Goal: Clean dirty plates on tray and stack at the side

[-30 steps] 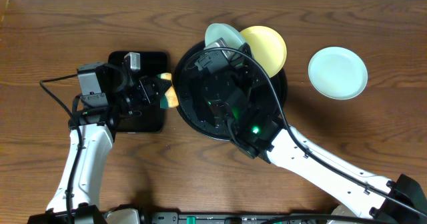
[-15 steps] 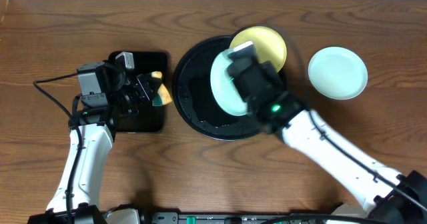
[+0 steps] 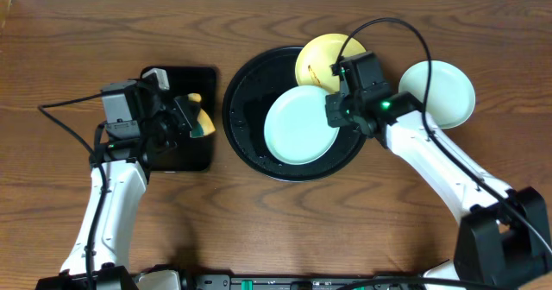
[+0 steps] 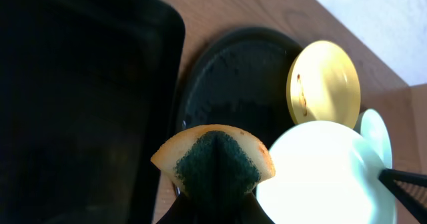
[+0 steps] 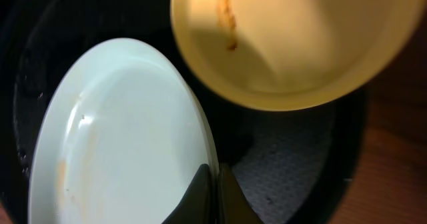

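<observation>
As R gripper (image 3: pixel 336 119) pinches mint plate's (image 3: pixel 297 137) right rim, L gripper (image 3: pixel 188 116) holds sponge (image 4: pixel 213 159).

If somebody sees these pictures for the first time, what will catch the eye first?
First, the mint plate over the round tray, pinched at its right edge by the right gripper. Next, the yellow plate with a brown smear, at that tray's far rim. On the left, the left gripper holds a sponge over the right edge of the rectangular tray.
</observation>
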Motion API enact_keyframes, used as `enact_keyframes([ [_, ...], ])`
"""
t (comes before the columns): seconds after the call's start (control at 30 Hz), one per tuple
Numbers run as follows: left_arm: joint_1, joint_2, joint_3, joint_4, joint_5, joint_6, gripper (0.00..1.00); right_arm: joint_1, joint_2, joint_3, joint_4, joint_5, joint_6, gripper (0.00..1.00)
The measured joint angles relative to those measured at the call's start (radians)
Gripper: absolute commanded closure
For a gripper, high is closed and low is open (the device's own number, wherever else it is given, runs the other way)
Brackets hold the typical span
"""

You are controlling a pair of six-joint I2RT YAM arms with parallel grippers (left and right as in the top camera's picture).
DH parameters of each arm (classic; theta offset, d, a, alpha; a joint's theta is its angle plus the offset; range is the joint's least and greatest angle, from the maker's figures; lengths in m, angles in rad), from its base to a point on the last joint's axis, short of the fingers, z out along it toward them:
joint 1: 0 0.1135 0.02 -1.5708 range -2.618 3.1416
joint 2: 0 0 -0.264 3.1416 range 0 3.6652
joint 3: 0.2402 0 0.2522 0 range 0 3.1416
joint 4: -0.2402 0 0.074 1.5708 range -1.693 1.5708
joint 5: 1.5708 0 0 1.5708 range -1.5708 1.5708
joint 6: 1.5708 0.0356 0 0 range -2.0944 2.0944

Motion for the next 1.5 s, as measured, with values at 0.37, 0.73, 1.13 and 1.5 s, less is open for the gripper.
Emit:
enact_keyframes([
  [0.37, -0.058, 0.015, 0.000, 0.006, -0.289, 0.090, 0.85, 0.003, 0.076, 0.000, 0.017, -0.038, 0.000, 0.99],
  [0.73, -0.058, 0.195, 0.000, 0.051, -0.445, 0.216, 0.41, 0.003, 0.085, -0.001, 0.023, -0.041, 0.000, 0.99],
  [1.13, -0.058, 0.322, 0.000, 0.126, -0.546, 0.233, 0.39, 0.003, 0.085, -0.001, 0.023, -0.041, 0.000, 0.99],
  [1.5, -0.056, 0.402, 0.004, 0.156, -0.567, 0.244, 0.75, 0.003, 0.085, -0.001, 0.022, -0.041, 0.000, 0.99],
])
